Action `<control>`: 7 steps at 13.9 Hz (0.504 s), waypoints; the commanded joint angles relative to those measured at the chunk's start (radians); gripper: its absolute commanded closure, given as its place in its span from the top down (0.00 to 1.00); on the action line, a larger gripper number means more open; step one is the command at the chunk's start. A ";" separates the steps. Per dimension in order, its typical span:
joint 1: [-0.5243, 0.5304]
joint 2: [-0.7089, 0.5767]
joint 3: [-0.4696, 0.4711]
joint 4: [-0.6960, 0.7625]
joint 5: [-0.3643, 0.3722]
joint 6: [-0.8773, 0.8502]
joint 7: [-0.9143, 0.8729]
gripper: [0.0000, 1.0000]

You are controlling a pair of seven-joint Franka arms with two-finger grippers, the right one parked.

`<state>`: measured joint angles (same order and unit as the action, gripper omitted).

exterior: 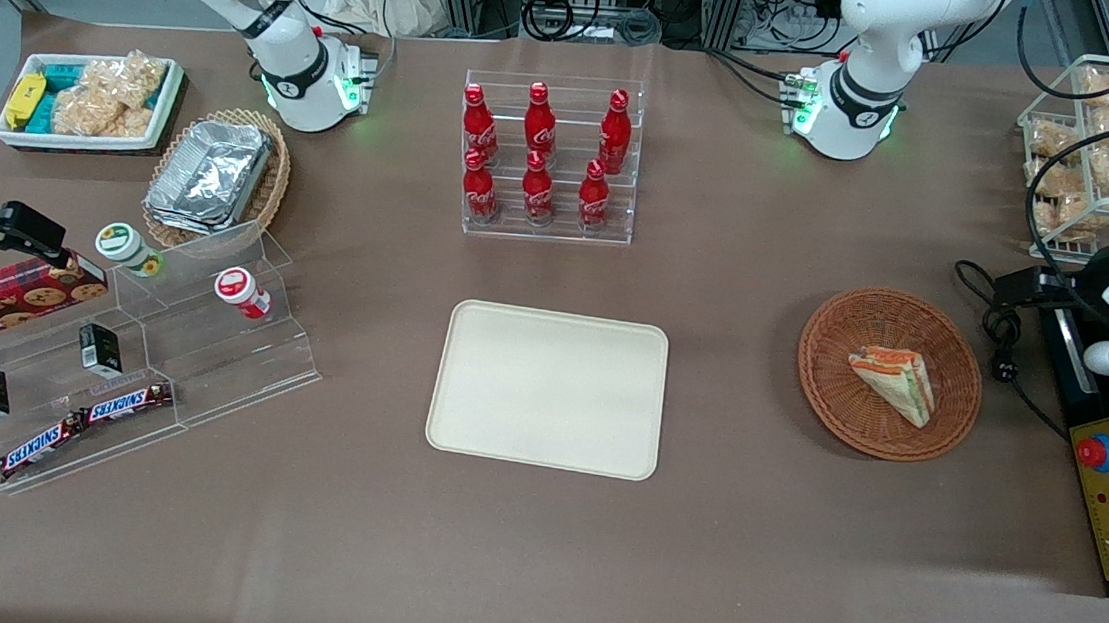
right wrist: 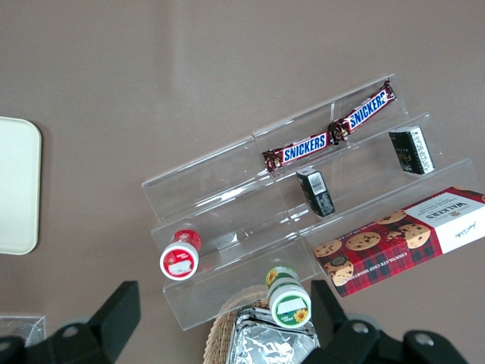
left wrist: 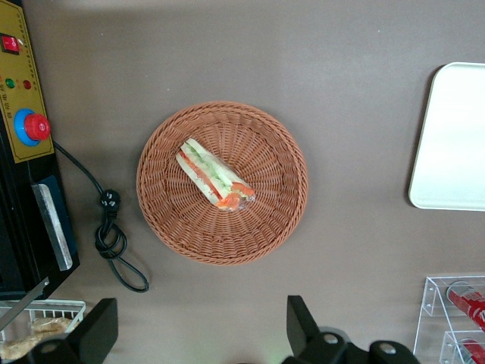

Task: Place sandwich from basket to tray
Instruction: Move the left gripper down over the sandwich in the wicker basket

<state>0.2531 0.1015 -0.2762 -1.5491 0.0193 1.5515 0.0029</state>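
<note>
One sandwich (left wrist: 214,174) sits in the basket (left wrist: 163,220); gripper (left wrist: 201,334) open above.

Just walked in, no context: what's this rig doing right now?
The left arm's claw hangs open high above the round reddish-brown wicker basket, touching nothing. The small triangular wrapped sandwich lies in that basket, not yet picked up. The flat cream rectangular tray, where it should go, sits bare mid-table, beside the basket toward the parked arm's end. A clear acrylic rack of red cola bottles stands farther from the front camera than the tray.
</note>
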 commanded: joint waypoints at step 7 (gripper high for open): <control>0.005 0.050 0.002 0.009 0.010 -0.034 -0.151 1.00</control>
<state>0.2547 0.1232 -0.2718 -1.5499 0.0204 1.5370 -0.0488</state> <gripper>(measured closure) 0.000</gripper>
